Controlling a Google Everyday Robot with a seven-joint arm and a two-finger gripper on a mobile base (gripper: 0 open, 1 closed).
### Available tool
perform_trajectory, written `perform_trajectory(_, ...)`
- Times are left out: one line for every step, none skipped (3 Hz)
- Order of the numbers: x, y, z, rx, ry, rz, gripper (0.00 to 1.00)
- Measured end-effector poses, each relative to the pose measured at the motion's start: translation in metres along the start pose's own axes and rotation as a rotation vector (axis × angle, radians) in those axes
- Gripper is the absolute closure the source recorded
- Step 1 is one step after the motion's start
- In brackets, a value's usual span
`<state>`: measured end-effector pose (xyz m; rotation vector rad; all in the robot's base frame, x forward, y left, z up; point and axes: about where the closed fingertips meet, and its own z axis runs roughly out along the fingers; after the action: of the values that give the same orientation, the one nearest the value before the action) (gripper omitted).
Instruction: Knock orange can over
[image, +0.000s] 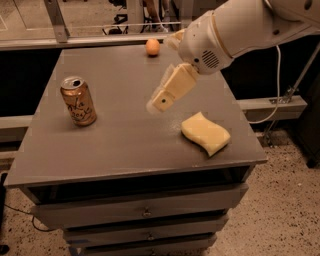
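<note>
The orange can (78, 101) stands upright on the left part of the grey table top (125, 135), its silver pull-tab top showing. My gripper (161, 101) hangs from the white arm that reaches in from the upper right. It is above the middle of the table, well to the right of the can and not touching it. It is left of the yellow sponge and well above the surface.
A wavy yellow sponge (205, 132) lies on the right part of the table near the front edge. A small orange ball (152, 47) sits at the far edge. Drawers run below the table front. A white cable hangs at the right.
</note>
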<state>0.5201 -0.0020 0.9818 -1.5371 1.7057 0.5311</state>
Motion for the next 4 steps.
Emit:
perform_trajectory(0.000, 0.000, 0.000, -0.001, 0.001, -0.001, 0.00)
perform_trajectory(0.002, -0.003, 0.015, 0.025, -0.052, 0.035, 0.00)
perform_trajectory(-0.007, -0.011, 0.068, 0.028, -0.191, 0.086, 0.00)
perform_trajectory(-0.021, -0.017, 0.121, 0.009, -0.312, 0.106, 0.00)
